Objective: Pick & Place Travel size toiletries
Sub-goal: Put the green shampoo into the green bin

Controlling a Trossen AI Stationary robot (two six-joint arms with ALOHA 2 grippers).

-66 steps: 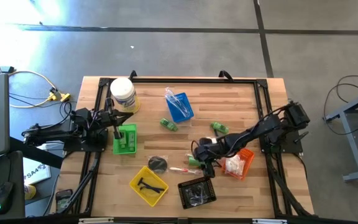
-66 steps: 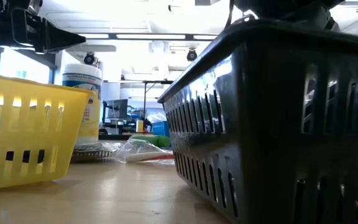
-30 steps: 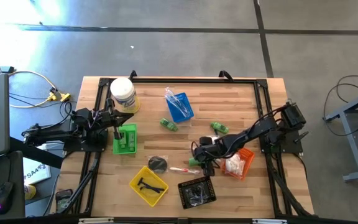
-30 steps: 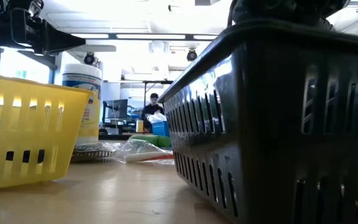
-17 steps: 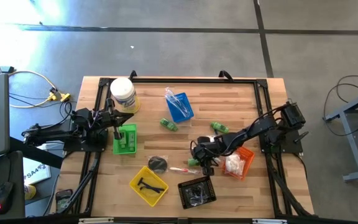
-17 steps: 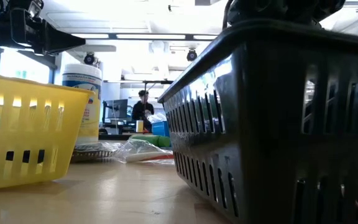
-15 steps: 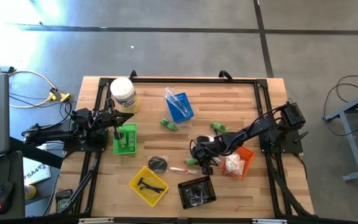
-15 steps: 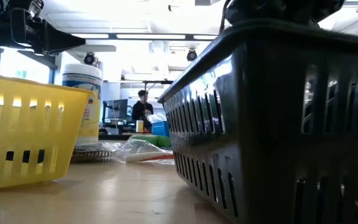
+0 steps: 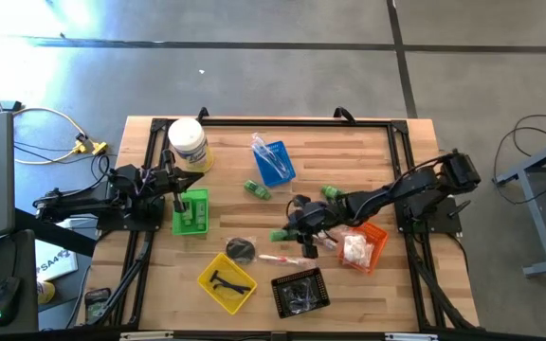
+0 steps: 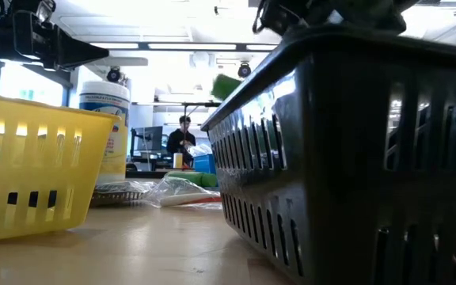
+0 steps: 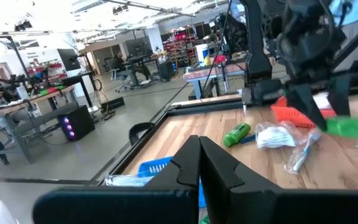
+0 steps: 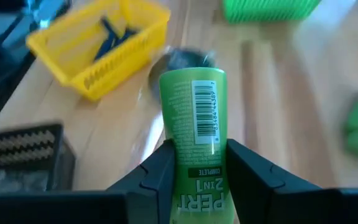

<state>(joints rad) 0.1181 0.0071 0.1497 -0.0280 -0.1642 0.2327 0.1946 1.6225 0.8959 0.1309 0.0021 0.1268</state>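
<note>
5 green bottles [image 9: 280, 234] – 5 trays [image 9: 226, 281], 1 tub [image 9: 187, 143].

The wooden desk [image 9: 349, 161] stands on a grey concrete floor [image 9: 273, 85] with dark lines across it. Behind it is a large bright room with long ceiling lights [image 10: 188, 46], workbenches [image 11: 30, 99], and a person [image 10: 182, 141] standing far away.

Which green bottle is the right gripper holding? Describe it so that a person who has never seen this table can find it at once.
Start at the orange tray near the table's right side. Just left of it, the right gripper is shut on a small green bottle, lifted clear of the wood. Two other green bottles lie loose on the table; this one shows a barcode.
</note>
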